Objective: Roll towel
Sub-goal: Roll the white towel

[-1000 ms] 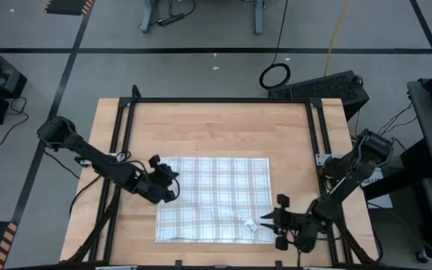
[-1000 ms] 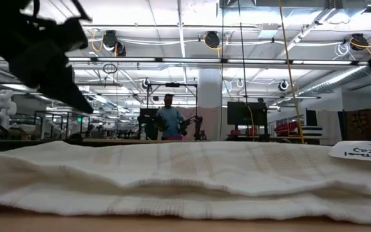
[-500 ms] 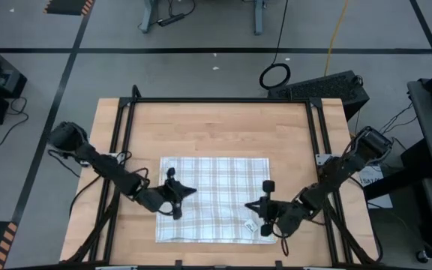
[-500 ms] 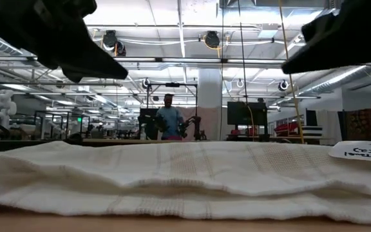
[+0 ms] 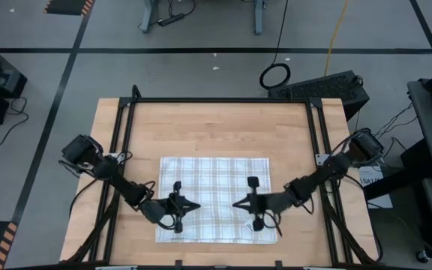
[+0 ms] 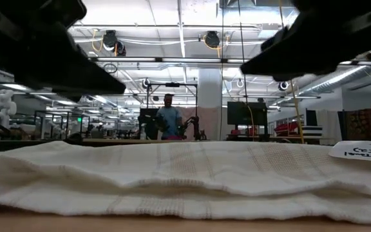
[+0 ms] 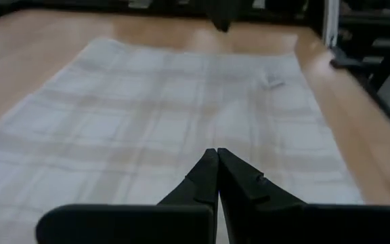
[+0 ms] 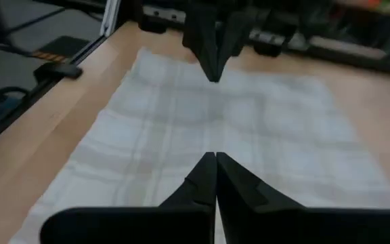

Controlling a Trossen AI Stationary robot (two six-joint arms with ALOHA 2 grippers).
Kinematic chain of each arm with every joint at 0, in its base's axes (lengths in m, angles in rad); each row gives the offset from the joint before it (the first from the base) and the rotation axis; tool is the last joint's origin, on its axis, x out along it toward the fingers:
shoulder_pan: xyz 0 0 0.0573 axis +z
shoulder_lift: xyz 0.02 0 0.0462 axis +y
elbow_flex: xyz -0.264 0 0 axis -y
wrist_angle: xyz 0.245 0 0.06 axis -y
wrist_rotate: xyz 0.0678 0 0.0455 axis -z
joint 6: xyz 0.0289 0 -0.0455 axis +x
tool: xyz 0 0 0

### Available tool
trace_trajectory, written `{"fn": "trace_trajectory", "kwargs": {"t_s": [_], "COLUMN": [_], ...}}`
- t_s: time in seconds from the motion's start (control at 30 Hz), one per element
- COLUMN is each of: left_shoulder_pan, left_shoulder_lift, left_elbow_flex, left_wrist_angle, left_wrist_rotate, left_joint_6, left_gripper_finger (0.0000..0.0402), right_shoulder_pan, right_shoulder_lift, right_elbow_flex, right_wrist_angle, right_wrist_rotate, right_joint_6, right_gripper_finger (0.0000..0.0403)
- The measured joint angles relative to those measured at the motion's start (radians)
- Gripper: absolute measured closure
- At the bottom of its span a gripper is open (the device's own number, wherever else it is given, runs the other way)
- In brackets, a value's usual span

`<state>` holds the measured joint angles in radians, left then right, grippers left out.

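The white plaid towel [image 5: 216, 199] lies spread flat on the wooden table, with its tag [image 6: 364, 151] near its near right corner. My left gripper [image 5: 195, 205] is shut and hovers over the towel's left half, pointing toward the table's right. My right gripper [image 5: 237, 204] is shut and hovers over the towel's right half, pointing toward the left gripper. Their tips face each other a short gap apart. The low view shows both grippers [image 6: 118, 87] [image 6: 247, 67] clear above the cloth. The wrist views show the shut tips [image 7: 215, 152] [image 8: 214, 157] over the towel [image 7: 168, 102] [image 8: 229, 115].
A black frame [image 5: 130, 150] runs along the table's left, far and right sides. Bare wood [image 5: 216, 127] lies between the towel and the far edge. A person [image 6: 168, 116] stands far off in the room behind the table.
Both grippers have swung in over the towel toward each other. The left has gone toward the table's right and near edge. The right has gone toward the table's left and a little toward the far edge. The towel has stayed where it was.
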<state>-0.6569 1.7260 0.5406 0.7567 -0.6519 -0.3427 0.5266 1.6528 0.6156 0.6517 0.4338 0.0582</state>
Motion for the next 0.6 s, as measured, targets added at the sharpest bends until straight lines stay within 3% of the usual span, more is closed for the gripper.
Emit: {"fn": "trace_trajectory", "kwargs": {"t_s": [0.1, 0.37, 0.6], "left_shoulder_pan": [-0.006, -0.034, -0.063], "left_shoulder_lift": [0.047, 0.179, 0.138], "left_elbow_flex": [-0.002, -0.007, -0.004], "left_wrist_angle": [-0.014, -0.035, -0.021], "left_wrist_rotate": [0.014, 0.01, -0.005], "left_joint_6": [-0.029, -0.12, -0.065], "left_gripper_finger": [0.0388, 0.0388, 0.0388], "right_shoulder_pan": [-0.062, -0.107, -0.099], "right_shoulder_lift": [0.012, 0.215, 0.436], "right_elbow_flex": [-0.019, -0.084, -0.079], "right_wrist_angle": [0.018, 0.252, 0.501], "right_wrist_rotate": [-0.066, -0.075, -0.061], "right_joint_6": [0.058, 0.187, 0.262], "right_gripper_finger": [0.0402, 0.0403, 0.0403]}}
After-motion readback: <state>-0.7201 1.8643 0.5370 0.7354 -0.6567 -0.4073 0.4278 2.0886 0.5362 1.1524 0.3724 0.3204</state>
